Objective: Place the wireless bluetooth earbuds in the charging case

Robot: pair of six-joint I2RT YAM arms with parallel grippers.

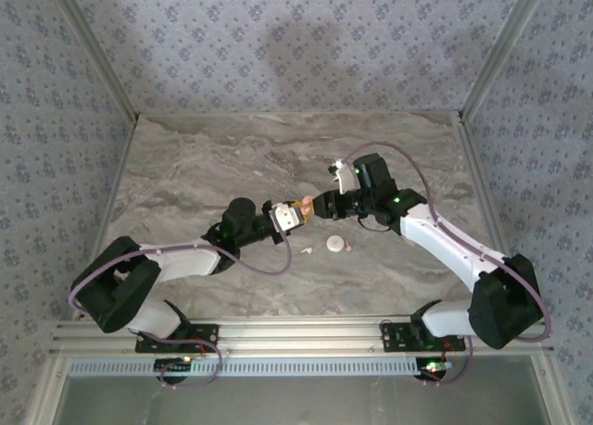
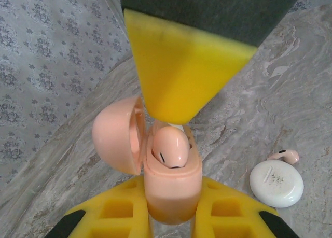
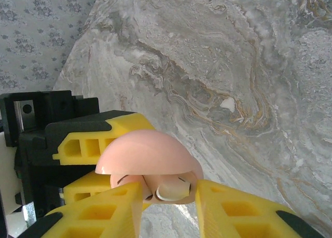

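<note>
My left gripper [image 1: 289,215] [image 2: 170,197] is shut on the pink charging case [image 2: 171,176] [image 1: 298,207] and holds it off the table with the lid [image 2: 116,134] [image 3: 148,155] swung open. A pink earbud [image 2: 168,146] sits in the near socket. A whitish earbud [image 3: 174,189] lies in the socket beside it. My right gripper [image 1: 322,206] [image 3: 168,189] hovers at the case's mouth, its jaws slightly apart on either side of the whitish earbud, with small gaps showing. One of its yellow fingers [image 2: 181,67] hangs just over the case.
On the marble table [image 1: 204,175] lie a white round disc [image 1: 334,245] [image 2: 276,182], a pink earbud [image 1: 348,247] [image 2: 285,155] touching it, and a tiny white earbud [image 1: 306,251] to their left. Patterned walls stand at the back and both sides.
</note>
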